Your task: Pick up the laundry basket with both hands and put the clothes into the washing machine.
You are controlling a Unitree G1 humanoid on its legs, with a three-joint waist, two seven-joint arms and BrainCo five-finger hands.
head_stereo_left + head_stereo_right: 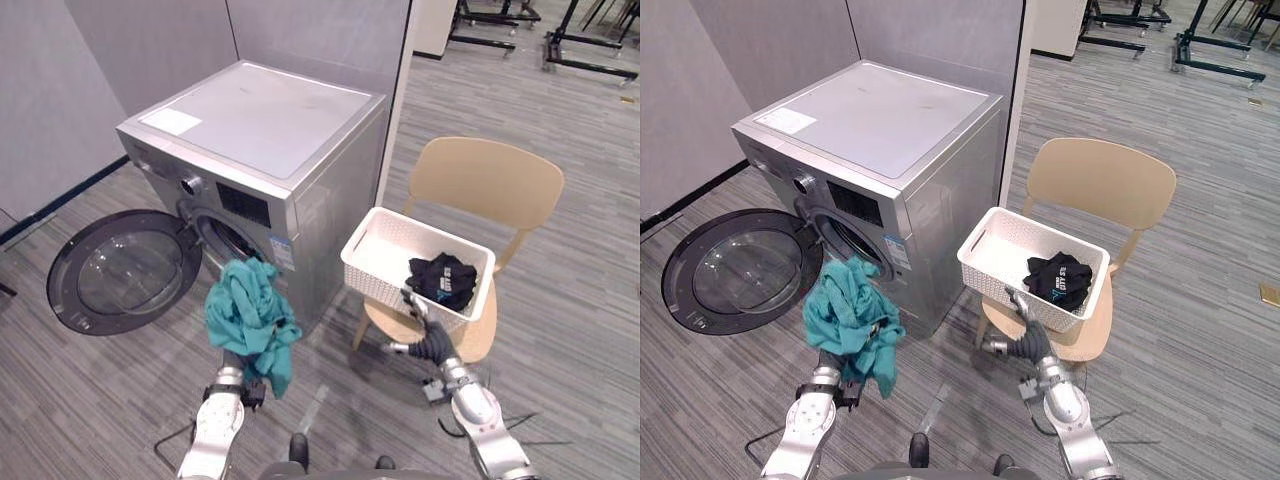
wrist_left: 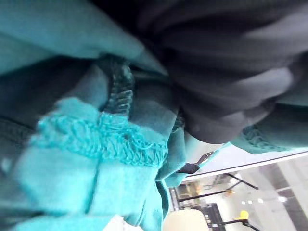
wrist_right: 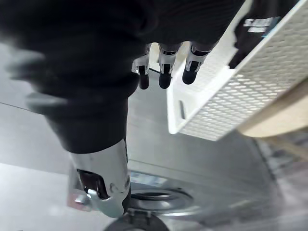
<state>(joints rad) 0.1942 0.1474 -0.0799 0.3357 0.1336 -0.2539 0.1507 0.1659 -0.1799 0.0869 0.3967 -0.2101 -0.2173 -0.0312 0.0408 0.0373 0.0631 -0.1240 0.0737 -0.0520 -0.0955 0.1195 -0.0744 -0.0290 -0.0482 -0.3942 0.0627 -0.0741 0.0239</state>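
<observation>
teal garment point(image 1: 248, 312) atop left robot hand point(image 1: 245, 388) | basket point(image 1: 378, 278) beside right robot hand point(image 1: 430, 342)

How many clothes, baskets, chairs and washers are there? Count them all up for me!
Clothes: 2, a teal cloth and a black cloth
Basket: 1
Chair: 1
Washer: 1
Total: 5
</observation>
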